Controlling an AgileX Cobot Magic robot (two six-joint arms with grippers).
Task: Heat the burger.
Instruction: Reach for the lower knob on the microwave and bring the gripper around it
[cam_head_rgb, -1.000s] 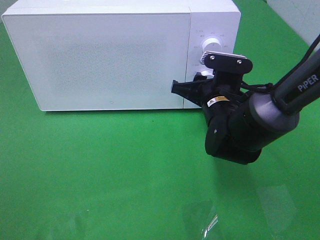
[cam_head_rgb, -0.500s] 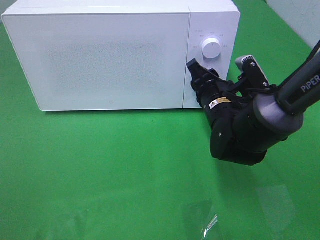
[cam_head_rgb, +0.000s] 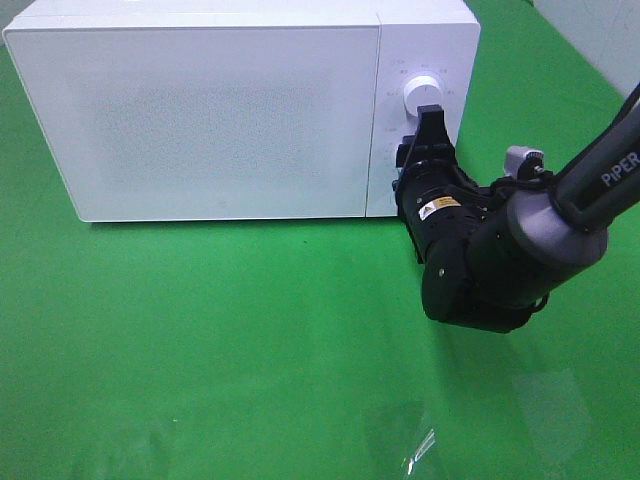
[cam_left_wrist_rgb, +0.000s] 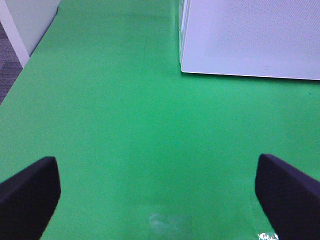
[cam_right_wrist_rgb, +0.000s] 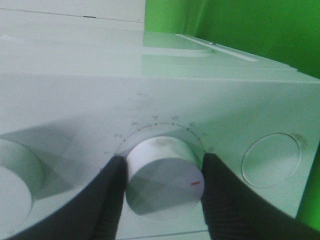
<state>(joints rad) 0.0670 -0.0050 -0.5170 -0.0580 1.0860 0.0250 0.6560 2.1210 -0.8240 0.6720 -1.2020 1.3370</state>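
Looking for the burger: not visible in any view, so its look and lie cannot be recorded. Microwave (cam_head_rgb: 200, 110) door is shut; judged the burger sits inside, behind that door, on the door side of the right hand (cam_right_wrist_rgb: 162, 160). Right hand is at the microwave's control panel, half closed, fingers (cam_right_wrist_rgb: 100, 200) pressed on either side of a white dial (cam_right_wrist_rgb: 157, 177). Left hand (cam_left_wrist_rgb: 157, 195) hangs over the green worktop (cam_head_rgb: 250, 340) in front of the microwave, spread wide, empty. Right arm is nearer.

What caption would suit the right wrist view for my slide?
Right tool gripping the white dial on the microwave front.
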